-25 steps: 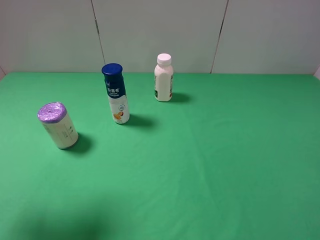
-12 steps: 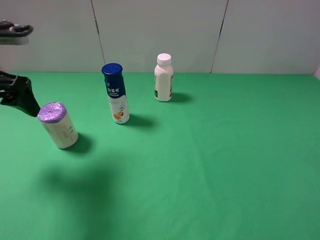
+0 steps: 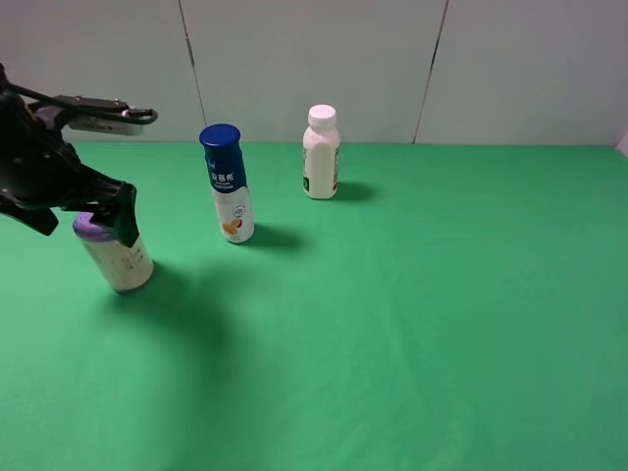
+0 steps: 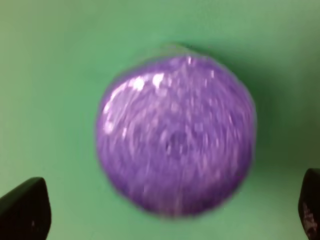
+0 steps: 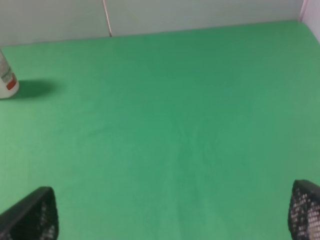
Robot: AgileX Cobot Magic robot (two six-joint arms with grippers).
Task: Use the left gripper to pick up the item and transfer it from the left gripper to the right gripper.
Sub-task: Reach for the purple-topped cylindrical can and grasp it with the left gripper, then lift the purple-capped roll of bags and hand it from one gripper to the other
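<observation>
The item (image 3: 121, 260) stands upright at the left of the green table, a cream roll with a purple end. My left gripper (image 3: 82, 222) hovers right over its top, jaws open, one finger on each side of the purple end. In the left wrist view the purple end (image 4: 175, 145) fills the middle, blurred, and the left gripper (image 4: 167, 214) is open with both black fingertips (image 4: 25, 215) wide apart and clear of it. My right gripper (image 5: 167, 212) is open and empty above bare green cloth; it is out of the exterior high view.
A blue-capped white bottle (image 3: 228, 186) stands just right of the item. A white-capped white bottle (image 3: 321, 154) stands farther back near the wall; it also shows at the edge of the right wrist view (image 5: 6, 82). The green table (image 3: 422, 314) reaches a white back wall.
The left arm has come in from the left edge and moved right, over the top of the item. The item and both bottles have not moved.
</observation>
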